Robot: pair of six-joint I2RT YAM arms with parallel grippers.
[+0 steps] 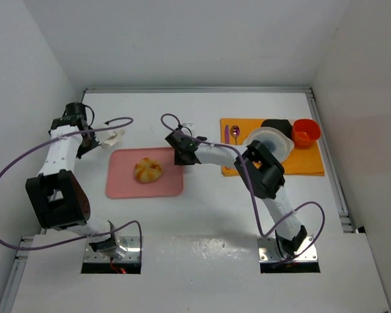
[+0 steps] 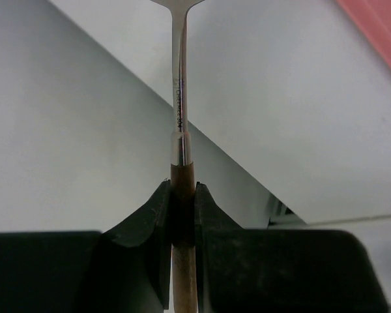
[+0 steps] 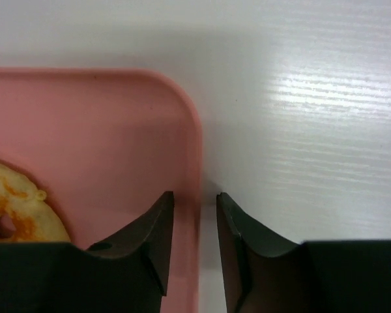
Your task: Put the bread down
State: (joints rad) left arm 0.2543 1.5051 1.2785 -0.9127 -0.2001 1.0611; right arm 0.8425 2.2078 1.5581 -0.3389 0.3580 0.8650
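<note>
Overhead and wrist views of a white desk (image 1: 202, 215). A flat pink tray (image 1: 124, 182) lies left of centre and carries the bread (image 1: 148, 170), a knotted golden-brown bun resting near the tray's middle. On the right, an orange mat (image 1: 313, 160) bears a small purple spoon (image 1: 235, 134), a clear round bowl (image 1: 270, 140), a black container (image 1: 278, 125) and an orange cup (image 1: 305, 132); what the bowl and the black container hold cannot be made out. The right pincer (image 1: 181, 156) sits at the tray's far right corner, apart from the bread. In the right wrist view the right pincer (image 3: 194, 199) has its fingers narrowly spread, with the tray's (image 3: 117, 130) edge running through the gap; whether they touch that edge cannot be told. There the bread (image 3: 19, 212) lies on the tray to the left of the left-hand finger, partly hidden by it. The left pincer (image 1: 114, 137) is beyond the tray's far left corner, and in its own view the left pincer (image 2: 181, 189) is pressed onto the wooden handle of a metal utensil (image 2: 178, 98).
</note>
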